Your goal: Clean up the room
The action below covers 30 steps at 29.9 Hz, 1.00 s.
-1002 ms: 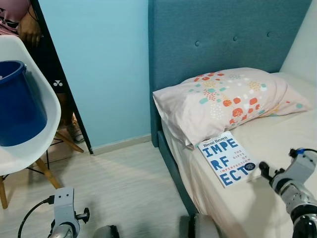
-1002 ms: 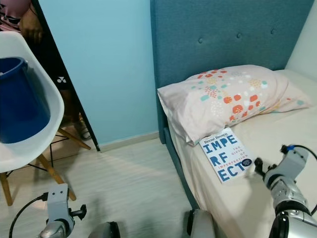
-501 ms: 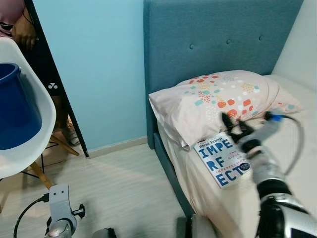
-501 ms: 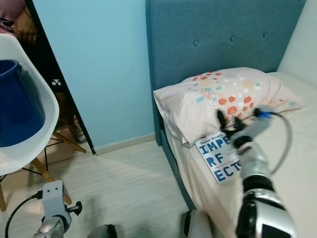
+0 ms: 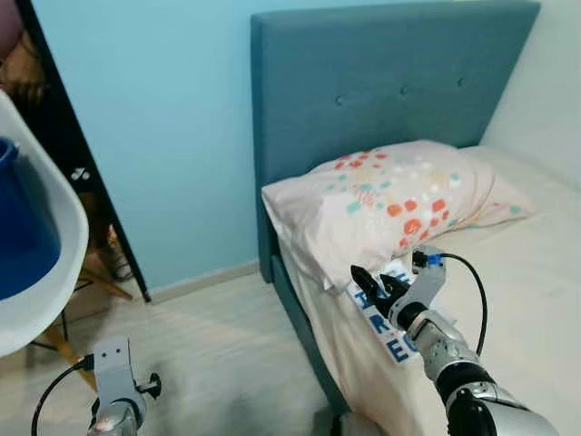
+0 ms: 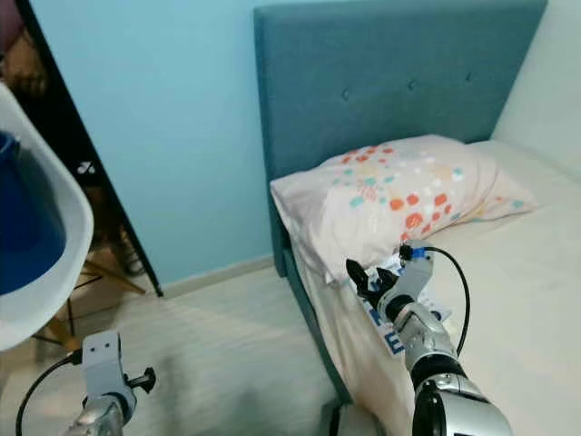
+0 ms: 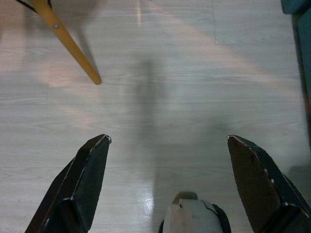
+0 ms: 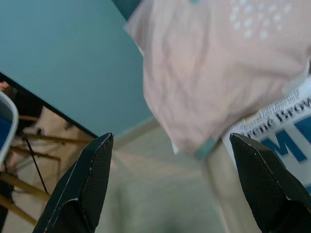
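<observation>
Your right claw (image 5: 374, 283), fingers spread apart, hovers at the bed edge over the white paperback book with blue lettering (image 5: 395, 343) lying beside the spotted pink pillow (image 5: 390, 204); a clumsy nudge could slide it onto the floor.

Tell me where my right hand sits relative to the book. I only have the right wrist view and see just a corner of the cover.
Observer: The right hand is over the book's end nearest the pillow, and the arm hides much of the cover. I cannot tell if it touches.
Operator: Is the book near the mattress edge?
Observer: Yes, it lies on the bed close to the side that drops to the floor.
Operator: And the left hand?
Observer: The left hand hangs open over the wooden floor, holding nothing.
</observation>
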### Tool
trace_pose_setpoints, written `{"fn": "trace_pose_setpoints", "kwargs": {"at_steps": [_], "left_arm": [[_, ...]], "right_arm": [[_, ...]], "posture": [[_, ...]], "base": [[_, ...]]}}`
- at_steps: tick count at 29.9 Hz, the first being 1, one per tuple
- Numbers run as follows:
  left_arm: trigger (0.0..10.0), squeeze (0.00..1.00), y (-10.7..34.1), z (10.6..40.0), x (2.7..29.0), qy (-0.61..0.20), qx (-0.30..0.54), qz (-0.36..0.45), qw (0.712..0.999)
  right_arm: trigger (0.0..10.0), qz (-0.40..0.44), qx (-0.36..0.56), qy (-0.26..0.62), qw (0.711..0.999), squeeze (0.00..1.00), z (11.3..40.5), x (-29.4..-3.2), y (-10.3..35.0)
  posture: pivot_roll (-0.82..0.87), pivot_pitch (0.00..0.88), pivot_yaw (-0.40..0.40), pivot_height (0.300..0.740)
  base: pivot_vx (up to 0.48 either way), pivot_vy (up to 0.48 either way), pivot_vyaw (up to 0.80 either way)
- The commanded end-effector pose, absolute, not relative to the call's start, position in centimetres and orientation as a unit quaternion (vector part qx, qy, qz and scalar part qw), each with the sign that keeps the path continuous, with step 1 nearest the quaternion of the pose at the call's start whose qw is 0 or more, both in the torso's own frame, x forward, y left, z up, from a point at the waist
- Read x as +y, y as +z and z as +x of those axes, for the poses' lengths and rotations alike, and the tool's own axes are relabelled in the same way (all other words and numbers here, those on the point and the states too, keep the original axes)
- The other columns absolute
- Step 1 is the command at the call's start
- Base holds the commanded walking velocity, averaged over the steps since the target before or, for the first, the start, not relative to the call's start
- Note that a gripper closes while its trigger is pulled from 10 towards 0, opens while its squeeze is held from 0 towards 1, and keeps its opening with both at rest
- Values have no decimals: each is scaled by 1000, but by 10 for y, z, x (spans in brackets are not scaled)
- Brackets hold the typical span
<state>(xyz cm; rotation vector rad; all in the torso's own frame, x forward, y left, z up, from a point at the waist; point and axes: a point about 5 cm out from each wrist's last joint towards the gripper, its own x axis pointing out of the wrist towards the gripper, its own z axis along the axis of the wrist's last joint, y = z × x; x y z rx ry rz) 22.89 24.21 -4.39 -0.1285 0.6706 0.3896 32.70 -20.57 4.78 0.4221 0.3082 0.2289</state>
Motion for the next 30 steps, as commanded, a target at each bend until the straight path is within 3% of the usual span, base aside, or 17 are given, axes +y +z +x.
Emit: {"fn": "trace_pose_setpoints", "kwargs": {"at_steps": [1,5,16,21,30], "left_arm": [[10000,0,-50,221,240,198,345,-74,915],[10000,0,-52,218,242,203,351,-76,911],[10000,0,-47,224,242,197,337,-73,918],[10000,0,-56,215,236,184,362,-64,911],[10000,0,-67,198,234,182,401,-58,896]], "right_arm": [[10000,208,172,112,956,0,321,-202,38],[10000,209,197,104,952,0,311,-199,25],[10000,201,217,91,951,0,305,-202,17],[10000,201,297,23,933,0,268,-217,-19],[10000,209,359,-35,909,0,228,-229,-48]], "posture": [[-109,0,-54,638],[-90,0,-55,653],[-91,0,-60,687],[-80,0,-58,711],[-73,0,-57,735]], "base": [[0,0,0],[-480,0,0],[0,0,0],[0,0,0],[0,0,0]]}}
